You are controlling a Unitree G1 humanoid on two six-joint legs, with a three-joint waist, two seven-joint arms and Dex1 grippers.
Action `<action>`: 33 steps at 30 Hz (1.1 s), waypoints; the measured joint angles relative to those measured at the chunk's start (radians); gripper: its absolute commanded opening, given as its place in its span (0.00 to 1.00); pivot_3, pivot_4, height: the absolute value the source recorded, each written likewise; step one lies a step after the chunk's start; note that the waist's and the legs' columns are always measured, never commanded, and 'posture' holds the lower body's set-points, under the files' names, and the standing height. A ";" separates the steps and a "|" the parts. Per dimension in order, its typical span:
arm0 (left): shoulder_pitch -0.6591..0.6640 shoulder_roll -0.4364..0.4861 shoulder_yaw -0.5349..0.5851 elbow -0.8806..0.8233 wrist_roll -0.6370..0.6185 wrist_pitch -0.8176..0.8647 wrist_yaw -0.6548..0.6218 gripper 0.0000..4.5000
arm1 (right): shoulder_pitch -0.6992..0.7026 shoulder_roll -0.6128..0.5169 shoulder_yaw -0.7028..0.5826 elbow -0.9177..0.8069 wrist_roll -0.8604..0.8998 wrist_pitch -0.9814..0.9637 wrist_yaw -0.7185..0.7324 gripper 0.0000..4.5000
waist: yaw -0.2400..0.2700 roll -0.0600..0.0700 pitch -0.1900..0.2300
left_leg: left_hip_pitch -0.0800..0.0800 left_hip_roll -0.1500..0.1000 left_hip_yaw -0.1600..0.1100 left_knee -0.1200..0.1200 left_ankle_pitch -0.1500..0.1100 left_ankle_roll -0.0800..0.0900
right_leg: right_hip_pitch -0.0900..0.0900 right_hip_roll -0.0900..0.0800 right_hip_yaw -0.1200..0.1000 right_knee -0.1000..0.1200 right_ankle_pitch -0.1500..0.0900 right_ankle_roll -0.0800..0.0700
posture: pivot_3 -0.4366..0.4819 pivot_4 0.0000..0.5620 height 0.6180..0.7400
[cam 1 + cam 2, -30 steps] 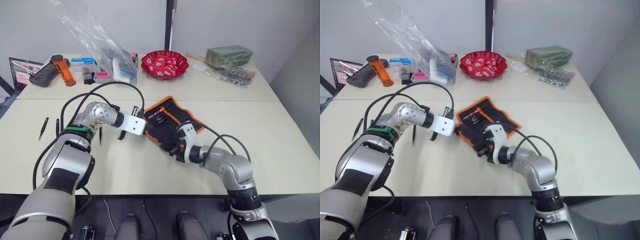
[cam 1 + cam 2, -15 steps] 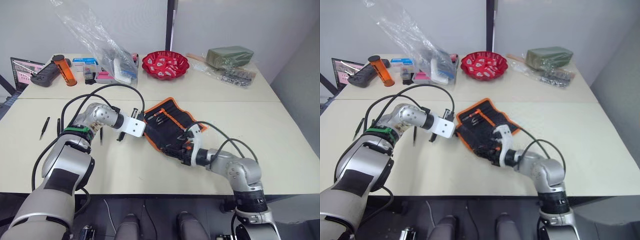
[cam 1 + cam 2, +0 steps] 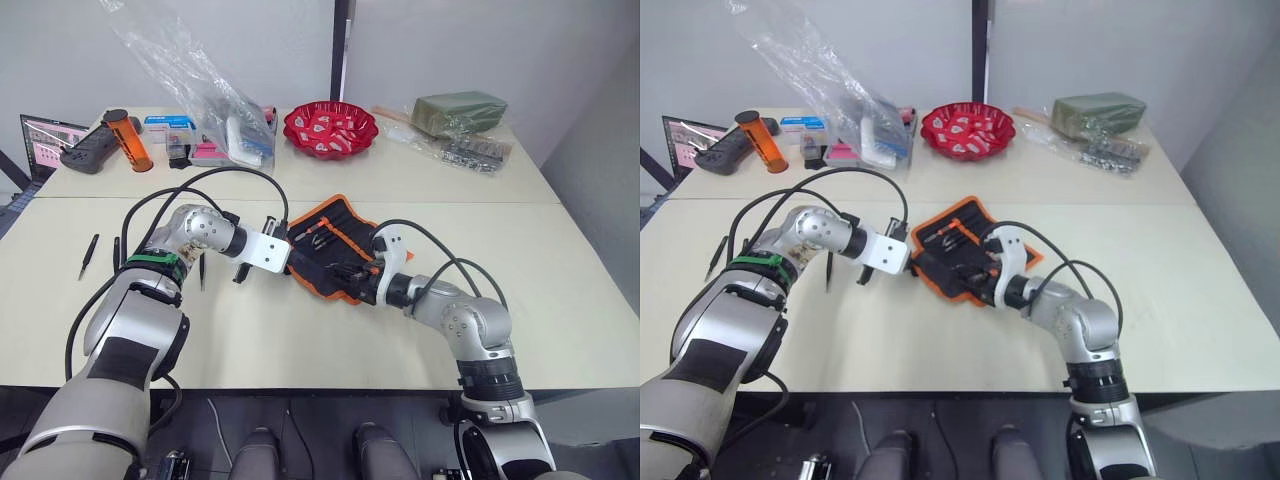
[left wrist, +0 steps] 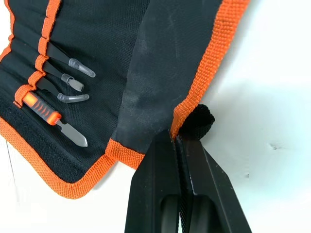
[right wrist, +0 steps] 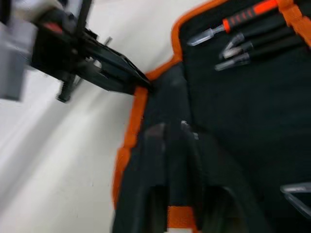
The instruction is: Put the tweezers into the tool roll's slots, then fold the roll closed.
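Observation:
The tool roll [image 3: 332, 248] lies partly folded at the table's middle, black with orange binding. My left gripper [image 4: 176, 140] is shut on its orange edge at the near left corner. My right gripper [image 5: 172, 138] is partly open at a black flap of the roll, held over the roll's inner face. Three capped tweezers [image 4: 72, 80] and an orange-handled tool [image 4: 46, 112] sit in the slots [image 4: 41, 73]. Loose tweezers lie on the table to the left [image 3: 87, 256], with one more by my left forearm [image 3: 201, 272].
Along the back of the table stand a red bowl [image 3: 330, 128], a clear plastic bag [image 3: 195, 85], an orange cylinder [image 3: 128, 141], a black controller [image 3: 88, 150], a screen [image 3: 40, 140] and a green wrapped package [image 3: 458, 110]. Cables loop over my left arm.
My right gripper has moved a little back over the roll and opened slightly; the roll looks about the same. The left gripper has stayed put.

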 measured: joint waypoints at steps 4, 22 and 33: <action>0.009 -0.003 0.034 0.000 -0.043 0.051 -0.037 0.00 | 0.013 0.002 0.047 0.035 -0.035 -0.006 0.012 0.01 | -0.001 0.000 0.000 | 0.000 0.000 0.000 0.000 0.000 0.000 | 0.000 0.000 0.000 0.000 0.000 0.000 | 0.48 0.27 0.96; -0.094 -0.020 0.398 -0.160 -0.453 0.715 -0.255 0.99 | -0.008 -0.011 0.072 0.050 -0.070 0.009 0.055 0.00 | -0.012 0.001 0.000 | 0.000 0.000 -0.003 0.000 0.000 0.001 | 0.003 -0.001 -0.003 0.001 0.000 0.000 | 0.48 0.27 0.96; 0.257 -0.171 0.358 -0.484 -0.491 0.920 -0.083 0.28 | 0.028 -0.019 0.072 -0.013 -0.070 0.037 0.040 0.00 | -0.017 0.001 -0.001 | 0.000 -0.001 -0.004 0.000 0.001 0.001 | 0.002 -0.001 -0.003 0.001 0.000 0.000 | 0.48 0.27 0.96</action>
